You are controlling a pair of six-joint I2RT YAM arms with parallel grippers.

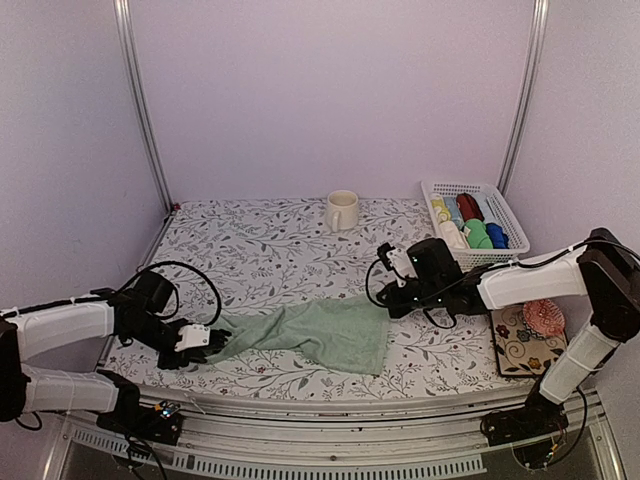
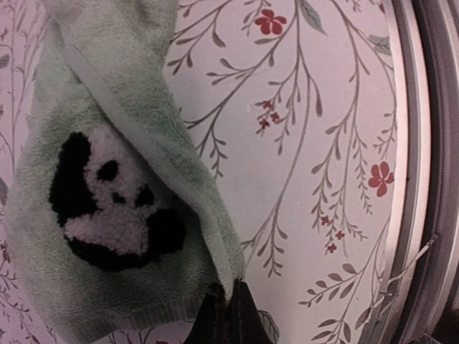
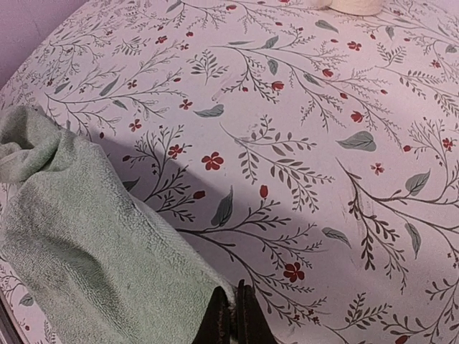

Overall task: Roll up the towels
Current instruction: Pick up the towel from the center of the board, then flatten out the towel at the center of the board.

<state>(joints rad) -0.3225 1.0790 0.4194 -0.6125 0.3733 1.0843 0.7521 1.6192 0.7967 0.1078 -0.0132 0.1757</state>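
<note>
The green towel [image 1: 315, 335] is spread near the desk's front edge, about midway along it, and is drawn out sideways between the two arms. Its right part is opened wide, while its left end is gathered into a narrow tail pointed toward the front-left corner. A black-and-white panda patch [image 2: 107, 204] is seen on that left end in the left wrist view, partly covered by a folded-over hem.

The left claw [image 1: 207, 340] is closed on the tip of the tail: the dark fingertips [image 2: 215, 322] are pressed together with the towel's corner pinched between them. The right claw [image 1: 388, 305] is clamped on the towel's far right corner, its fingers brought together with the cloth's edge caught at their tips.

The desk [image 1: 270, 250] is covered by a white cloth printed with grey leaves and red flowers. A cream mug [image 1: 341, 211] is stood near the back edge, well apart from the towel. A white basket [image 1: 460, 185] is set at the back-right corner and is filled with rolled cloths of several colours. A patterned board [image 1: 520, 350] is placed at the right edge, and a pink thing [image 1: 543, 317] is rested on it; what it is cannot be told.
</note>
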